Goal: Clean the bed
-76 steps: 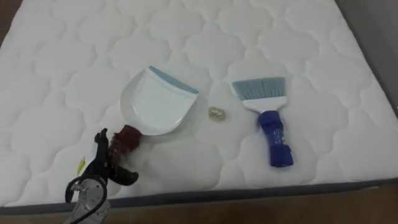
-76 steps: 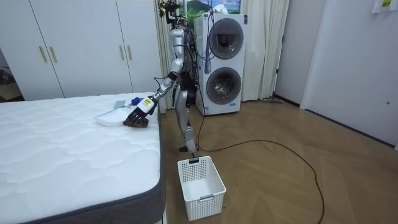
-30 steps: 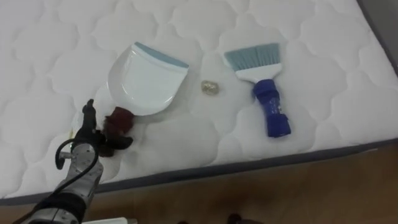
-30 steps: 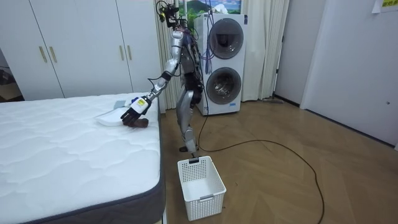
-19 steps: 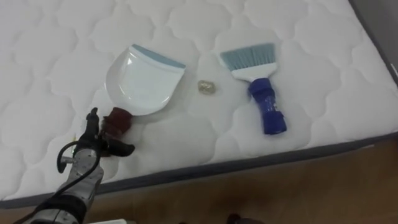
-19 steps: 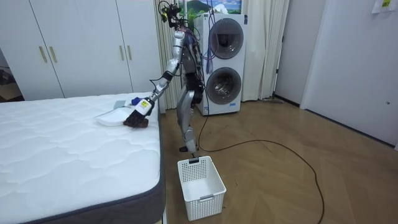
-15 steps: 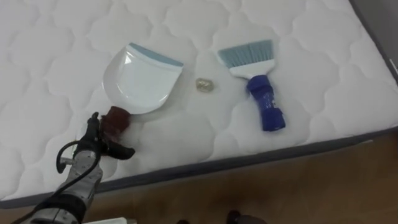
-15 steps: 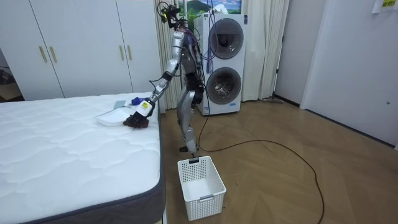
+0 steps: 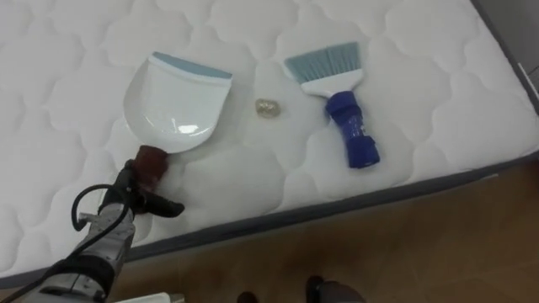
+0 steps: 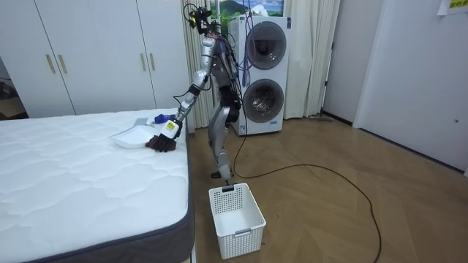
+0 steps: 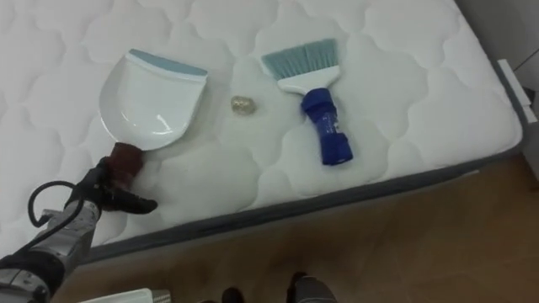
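Three things are laid out on the bed (image 9: pixel 421 109): a white dustpan (image 9: pixel 173 105) at 10 o'clock, a blue brush (image 9: pixel 345 118) at 1 o'clock, and a small crumpled wad (image 9: pixel 268 108) between them. The left hand (image 9: pixel 135 192) is set against the dustpan's dark red handle with the thumb stuck out toward 3 o'clock. Whether it's actually gripped can't be told, tbh.

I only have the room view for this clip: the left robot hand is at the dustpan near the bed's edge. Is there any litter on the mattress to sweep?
Observer: Yes, a small crumpled scrap lies between the dustpan and the brush, touching neither.
Operator: How does the brush lie?
Observer: Flat, bristles away from the bed's edge, blue handle toward it.
Operator: Anything in the dustpan?
Observer: Nothing; the left robot hand sits at the end of its dark red handle.
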`<state>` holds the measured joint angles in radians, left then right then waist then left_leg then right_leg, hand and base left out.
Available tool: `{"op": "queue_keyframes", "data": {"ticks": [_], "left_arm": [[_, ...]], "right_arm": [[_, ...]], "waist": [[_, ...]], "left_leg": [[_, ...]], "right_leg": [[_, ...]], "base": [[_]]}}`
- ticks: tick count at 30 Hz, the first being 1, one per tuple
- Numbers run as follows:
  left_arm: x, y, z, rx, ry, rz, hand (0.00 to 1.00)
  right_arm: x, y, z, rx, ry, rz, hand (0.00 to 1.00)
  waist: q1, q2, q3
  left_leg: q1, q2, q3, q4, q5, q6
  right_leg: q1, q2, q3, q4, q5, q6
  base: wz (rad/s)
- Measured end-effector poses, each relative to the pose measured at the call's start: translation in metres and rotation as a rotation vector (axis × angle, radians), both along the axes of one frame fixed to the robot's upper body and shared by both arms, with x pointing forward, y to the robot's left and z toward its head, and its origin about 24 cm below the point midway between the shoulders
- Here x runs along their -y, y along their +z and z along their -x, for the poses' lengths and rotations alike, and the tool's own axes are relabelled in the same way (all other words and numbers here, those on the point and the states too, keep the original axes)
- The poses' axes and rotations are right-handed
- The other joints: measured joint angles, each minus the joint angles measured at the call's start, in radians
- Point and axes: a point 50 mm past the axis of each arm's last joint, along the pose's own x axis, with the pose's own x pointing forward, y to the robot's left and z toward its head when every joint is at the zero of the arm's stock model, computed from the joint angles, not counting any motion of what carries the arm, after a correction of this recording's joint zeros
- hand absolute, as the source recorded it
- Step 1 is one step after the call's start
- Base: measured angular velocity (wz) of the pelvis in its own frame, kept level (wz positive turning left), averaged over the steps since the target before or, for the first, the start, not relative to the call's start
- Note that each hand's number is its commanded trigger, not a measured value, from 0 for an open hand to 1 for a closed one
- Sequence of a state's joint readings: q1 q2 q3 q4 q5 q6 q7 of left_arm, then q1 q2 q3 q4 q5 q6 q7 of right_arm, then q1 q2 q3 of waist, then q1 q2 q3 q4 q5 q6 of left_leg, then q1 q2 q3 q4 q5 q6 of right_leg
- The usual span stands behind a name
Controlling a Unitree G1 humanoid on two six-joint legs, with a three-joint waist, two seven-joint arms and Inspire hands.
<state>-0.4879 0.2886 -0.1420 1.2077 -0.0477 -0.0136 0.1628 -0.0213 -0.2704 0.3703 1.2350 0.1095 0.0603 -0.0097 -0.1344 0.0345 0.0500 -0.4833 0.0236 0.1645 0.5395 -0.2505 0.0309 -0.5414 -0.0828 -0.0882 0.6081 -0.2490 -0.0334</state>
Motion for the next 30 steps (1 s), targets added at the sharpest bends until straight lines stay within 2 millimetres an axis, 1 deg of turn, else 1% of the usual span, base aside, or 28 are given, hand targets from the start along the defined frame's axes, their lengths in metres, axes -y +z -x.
{"op": "queue_keyframes", "data": {"ticks": [1, 2, 5, 11, 13, 15, 18, 23, 30], "left_arm": [[0.000, 0.000, 0.000, 0.000, 0.000, 0.000, 0.87], [0.000, 0.000, 0.000, 0.000, 0.000, 0.000, 1.00], [-0.001, 0.000, 0.000, 0.002, 0.007, -0.005, 1.00], [-0.011, 0.005, -0.002, 0.002, 0.053, -0.045, 1.00], [-0.010, 0.003, -0.001, -0.007, 0.067, -0.031, 1.00], [-0.013, 0.001, 0.002, -0.021, 0.086, -0.027, 1.00], [-0.009, 0.001, 0.001, -0.032, 0.041, -0.043, 1.00], [-0.008, 0.002, -0.002, -0.025, 0.056, -0.007, 1.00], [-0.006, 0.004, -0.005, -0.019, 0.053, -0.003, 1.00]], "right_arm": [[0.000, 0.000, 0.000, -0.004, -0.001, 0.001, 0.00], [0.000, 0.000, 0.000, -0.005, -0.001, 0.002, 0.00], [0.000, 0.000, 0.000, -0.004, -0.006, 0.000, 0.00], [-0.001, 0.000, -0.002, 0.004, -0.001, -0.002, 0.00], [-0.001, 0.000, -0.003, 0.008, 0.000, -0.005, 0.00], [-0.002, 0.000, -0.003, 0.010, 0.001, -0.006, 0.00], [-0.002, 0.000, -0.003, 0.007, 0.000, -0.005, 0.00], [-0.003, 0.000, -0.002, 0.001, -0.002, -0.004, 0.00], [-0.003, 0.000, -0.005, 0.004, -0.013, 0.009, 0.00]], "waist": [[0.000, 0.000, 0.0000], [0.000, 0.000, -0.0001], [-0.002, -0.001, 0.0002], [-0.009, -0.004, 0.0010], [-0.013, -0.006, 0.0018], [-0.026, -0.011, 0.0028], [-0.030, -0.013, 0.0028], [-0.030, -0.021, 0.0065], [-0.030, -0.026, 0.0066]], "left_leg": [[0.000, 0.000, 0.000, 0.000, 0.000, 0.000], [0.000, 0.000, 0.000, 0.000, 0.000, 0.000], [0.000, 0.000, 0.000, 0.000, 0.000, 0.000], [-0.004, 0.000, 0.000, 0.000, -0.002, 0.003], [-0.007, 0.001, 0.000, 0.001, -0.002, 0.004], [-0.011, 0.001, -0.001, 0.012, -0.003, 0.005], [-0.012, 0.002, -0.001, 0.016, -0.004, 0.008], [-0.013, 0.002, -0.004, 0.016, -0.005, 0.009], [-0.016, 0.001, -0.004, 0.010, -0.006, 0.010]], "right_leg": [[0.000, 0.000, 0.000, 0.000, 0.000, 0.000], [0.000, 0.000, 0.000, 0.000, 0.000, 0.000], [0.000, 0.000, -0.001, -0.001, 0.000, 0.000], [0.001, -0.002, -0.004, 0.000, 0.000, 0.001], [0.000, -0.003, -0.005, -0.001, 0.000, 0.001], [-0.001, -0.003, -0.008, 0.000, -0.001, 0.002], [-0.001, -0.003, -0.009, 0.000, -0.002, 0.004], [-0.001, -0.004, -0.009, 0.000, -0.002, 0.005], [-0.003, -0.004, -0.014, -0.002, -0.003, 0.006]], "base": [[0.00], [0.00], [0.00], [0.00], [0.02], [0.02], [0.00], [0.00], [0.00]]}}
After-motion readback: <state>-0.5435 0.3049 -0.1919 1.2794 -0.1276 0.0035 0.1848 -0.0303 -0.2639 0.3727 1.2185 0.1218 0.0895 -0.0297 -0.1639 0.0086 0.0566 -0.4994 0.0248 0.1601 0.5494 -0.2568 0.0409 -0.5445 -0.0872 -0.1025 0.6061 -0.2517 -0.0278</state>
